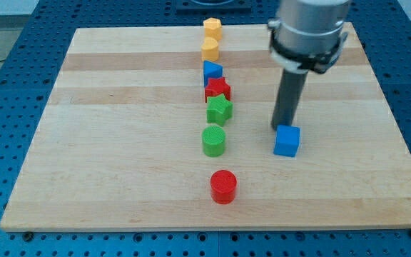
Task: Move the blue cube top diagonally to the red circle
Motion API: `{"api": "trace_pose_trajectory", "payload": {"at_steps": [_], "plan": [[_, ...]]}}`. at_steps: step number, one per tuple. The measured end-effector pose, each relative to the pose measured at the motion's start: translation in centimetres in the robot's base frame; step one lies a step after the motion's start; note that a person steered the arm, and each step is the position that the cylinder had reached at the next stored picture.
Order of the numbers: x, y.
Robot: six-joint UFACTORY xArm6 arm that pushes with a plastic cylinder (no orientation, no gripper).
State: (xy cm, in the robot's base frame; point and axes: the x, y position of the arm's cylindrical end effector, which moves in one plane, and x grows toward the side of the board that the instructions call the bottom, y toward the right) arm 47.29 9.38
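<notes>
The blue cube (287, 140) sits on the wooden board right of centre. The red circle (223, 186), a short red cylinder, stands near the board's bottom edge, down and to the left of the cube. My tip (281, 128) is at the cube's upper left edge, touching or nearly touching it. The rod rises from there to the grey arm at the view's top.
A column of blocks runs down the board's middle: a yellow hexagon-like block (212, 28), a yellow heart-like block (210, 48), a blue block (212, 71), a red star (217, 89), a green star (219, 109) and a green cylinder (213, 140).
</notes>
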Motion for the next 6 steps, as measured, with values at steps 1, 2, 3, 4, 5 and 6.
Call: {"api": "trace_pose_trajectory", "payload": {"at_steps": [1, 2, 3, 4, 5, 6], "plan": [[3.5, -0.6], [4.1, 2.6], [3.6, 5.5], [7.7, 9.7], [8.0, 8.4], [5.0, 3.3]]}}
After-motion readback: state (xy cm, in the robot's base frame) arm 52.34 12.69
